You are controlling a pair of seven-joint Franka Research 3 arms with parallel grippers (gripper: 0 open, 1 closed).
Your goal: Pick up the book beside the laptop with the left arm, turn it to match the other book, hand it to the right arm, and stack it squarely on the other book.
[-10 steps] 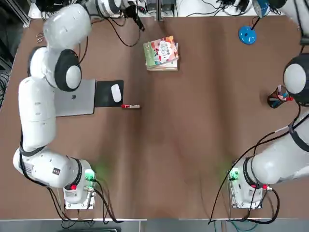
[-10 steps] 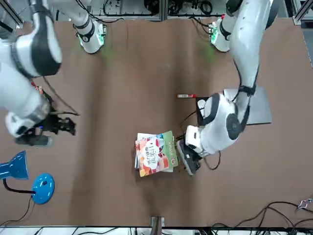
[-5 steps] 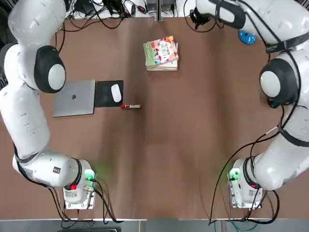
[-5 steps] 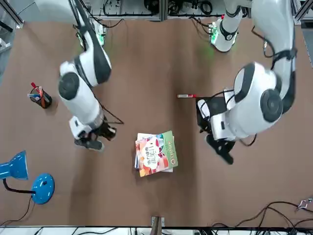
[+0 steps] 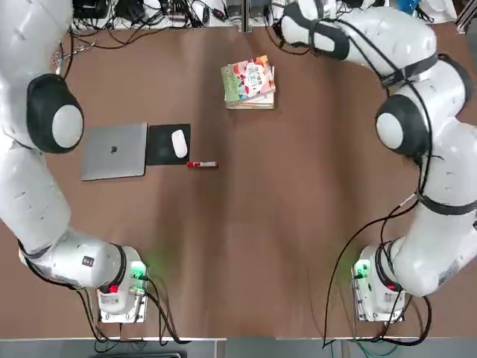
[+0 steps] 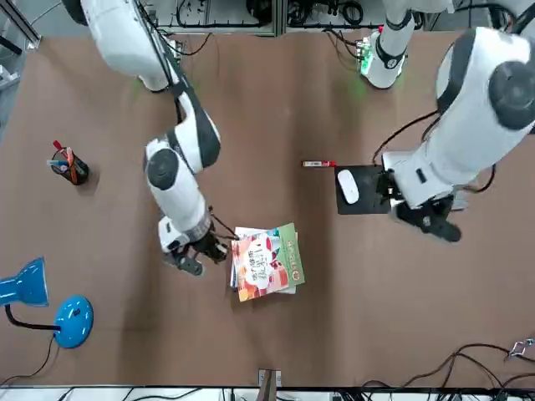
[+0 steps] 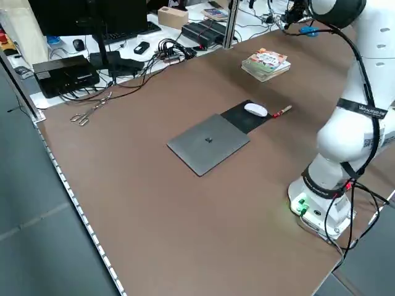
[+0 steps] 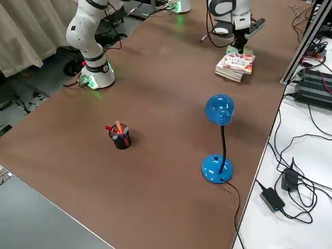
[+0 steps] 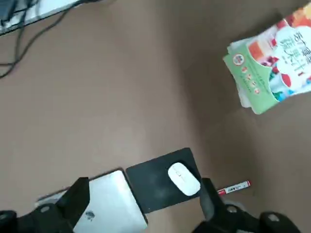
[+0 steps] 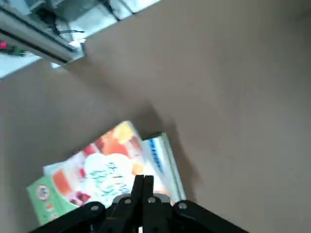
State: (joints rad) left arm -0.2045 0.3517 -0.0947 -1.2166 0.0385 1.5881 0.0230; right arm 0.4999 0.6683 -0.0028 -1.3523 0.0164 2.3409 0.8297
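The green-bordered book (image 5: 248,77) lies on top of the white other book (image 10: 159,158), slightly skewed, at the table's far middle. My right gripper (image 6: 194,261) hangs well above the table just beside this stack, on my right of it. Its fingers (image 10: 143,183) are shut with nothing between them. My left gripper (image 6: 428,221) is raised over the mouse pad area, away from the books. Its fingers (image 9: 77,194) stand open and empty. The silver laptop (image 5: 115,151) lies closed on my left.
A black mouse pad (image 5: 160,145) with a white mouse (image 5: 179,143) lies beside the laptop, with a red marker (image 5: 201,164) next to it. A blue desk lamp (image 8: 218,135) and a pen cup (image 8: 120,136) stand on my right. Cables and equipment line the far edge.
My right arm swung in from the right side to just beside the book stack, and its gripper shut. My left arm drew back from the books toward the laptop side.
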